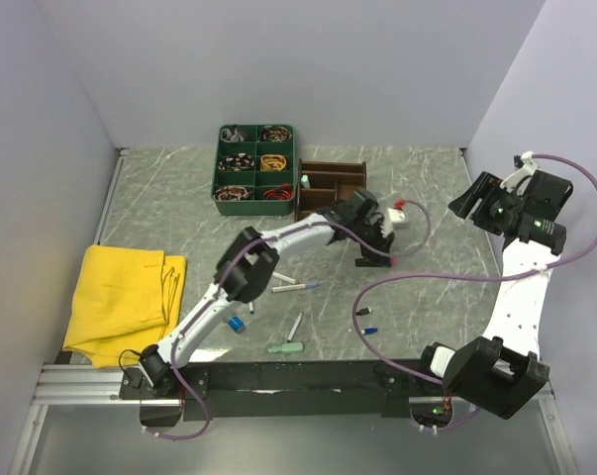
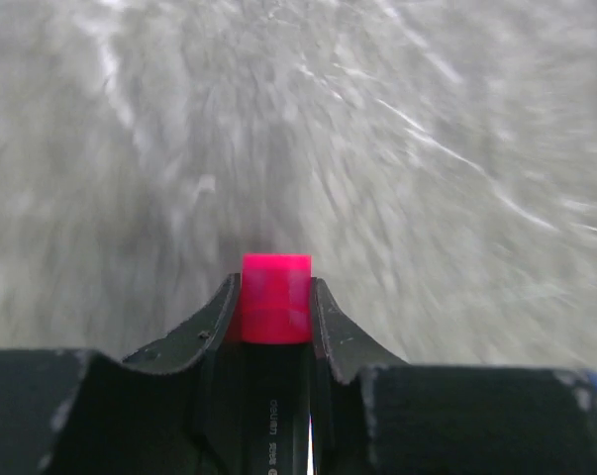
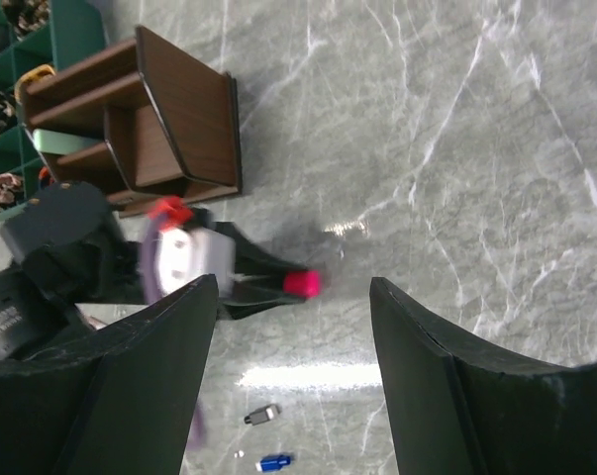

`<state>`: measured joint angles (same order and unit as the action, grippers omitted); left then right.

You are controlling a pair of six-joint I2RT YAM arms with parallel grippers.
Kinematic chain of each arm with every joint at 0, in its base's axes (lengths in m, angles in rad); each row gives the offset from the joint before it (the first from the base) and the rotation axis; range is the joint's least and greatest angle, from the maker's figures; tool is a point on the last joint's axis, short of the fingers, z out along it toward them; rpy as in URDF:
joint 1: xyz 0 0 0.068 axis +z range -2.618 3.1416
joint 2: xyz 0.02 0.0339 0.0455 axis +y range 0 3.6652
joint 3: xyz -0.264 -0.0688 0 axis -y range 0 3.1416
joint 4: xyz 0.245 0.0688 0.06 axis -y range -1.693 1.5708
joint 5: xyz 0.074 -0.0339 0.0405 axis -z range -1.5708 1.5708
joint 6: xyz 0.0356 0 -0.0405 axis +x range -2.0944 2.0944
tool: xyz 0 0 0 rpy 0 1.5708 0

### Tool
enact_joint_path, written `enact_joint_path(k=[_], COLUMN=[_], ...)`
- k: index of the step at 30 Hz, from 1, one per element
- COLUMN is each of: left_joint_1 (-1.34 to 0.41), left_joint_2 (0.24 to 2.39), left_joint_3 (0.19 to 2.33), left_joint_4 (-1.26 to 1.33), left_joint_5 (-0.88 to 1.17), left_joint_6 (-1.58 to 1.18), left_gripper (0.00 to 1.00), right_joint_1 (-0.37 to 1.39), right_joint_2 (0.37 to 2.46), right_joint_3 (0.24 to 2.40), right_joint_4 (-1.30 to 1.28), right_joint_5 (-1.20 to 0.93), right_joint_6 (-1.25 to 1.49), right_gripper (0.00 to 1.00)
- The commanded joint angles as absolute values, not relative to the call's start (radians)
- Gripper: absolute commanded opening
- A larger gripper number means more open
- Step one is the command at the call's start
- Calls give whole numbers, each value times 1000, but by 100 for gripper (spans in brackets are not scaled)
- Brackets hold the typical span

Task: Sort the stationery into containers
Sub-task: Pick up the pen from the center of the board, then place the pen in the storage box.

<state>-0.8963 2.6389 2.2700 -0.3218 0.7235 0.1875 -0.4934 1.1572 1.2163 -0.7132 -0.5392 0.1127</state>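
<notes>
Marble table (image 2: 447, 139); marker (image 2: 275, 289) inside left claw (image 2: 275, 315)

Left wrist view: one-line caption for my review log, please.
Left pincer shut on the pink-and-black marker, its pink end protruding forward, above a blurred grey marble table.

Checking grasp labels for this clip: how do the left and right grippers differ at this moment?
The left gripper has its fingers shut on a pink-tipped marker; the right gripper has its fingers spread wide with nothing between them. The left gripper sits beside the brown organiser; the right gripper hangs far out to the right, looking down on it. Both are black, with two fingers each.
</notes>
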Motion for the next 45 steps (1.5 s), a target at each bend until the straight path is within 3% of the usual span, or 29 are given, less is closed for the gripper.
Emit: enact_joint_path(k=[1,10,21,45], left_joint_1=[-802,-680,-549,-457], left_joint_2=[2287,1988,2091,2375], left_joint_3=[2041,1705,1715,1835], left_joint_4=[-16,624,679,908], left_joint_5=[923,970,931,977], left_joint_6=[-29,-249,-94,-215], left_gripper=[4,1,1,1], right_joint_1=[-497,-494,-411,-284], right_joint_2=[1108,1063,1081,1216], right_joint_3=[1299,1224,1201,1379], right_joint_4=[-698,-572,-488,-643], right_joint_5=[-554,-610,-575,-407], right_joint_6=[114,143,178,84], right_gripper=[71,71,70,71])
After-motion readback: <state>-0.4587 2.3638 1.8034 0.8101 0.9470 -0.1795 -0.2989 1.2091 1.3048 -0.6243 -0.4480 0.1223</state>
